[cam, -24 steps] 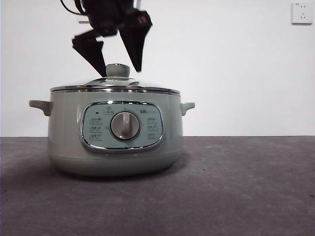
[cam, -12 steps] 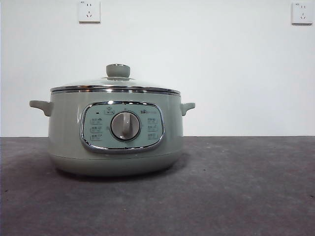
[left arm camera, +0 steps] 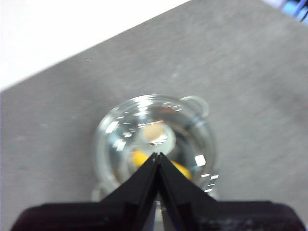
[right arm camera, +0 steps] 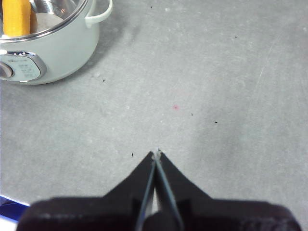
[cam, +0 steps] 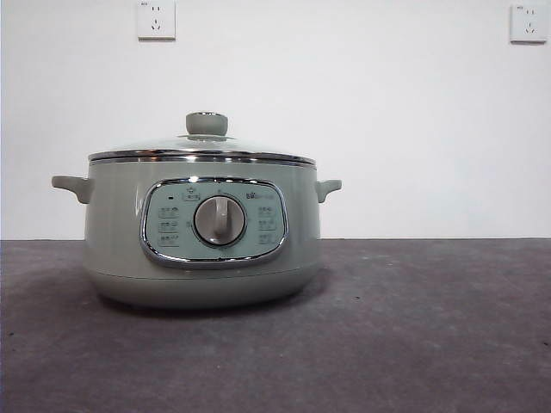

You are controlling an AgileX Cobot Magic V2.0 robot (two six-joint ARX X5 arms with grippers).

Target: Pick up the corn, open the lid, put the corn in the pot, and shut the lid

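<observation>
The pale green pot stands on the grey table left of the middle. The glass lid sits on it with its green knob up. The corn lies inside the pot and shows yellow through the lid in the left wrist view; it also shows in the right wrist view. My left gripper is shut and empty, high above the lid. My right gripper is shut and empty over bare table, well to the side of the pot. Neither arm shows in the front view.
The grey table top stretches to the right of the pot. A white wall with two sockets stands behind.
One second ago an open gripper stood around the lid's knob. It rose out of the front view half a second ago. The lid stays on the pot.
</observation>
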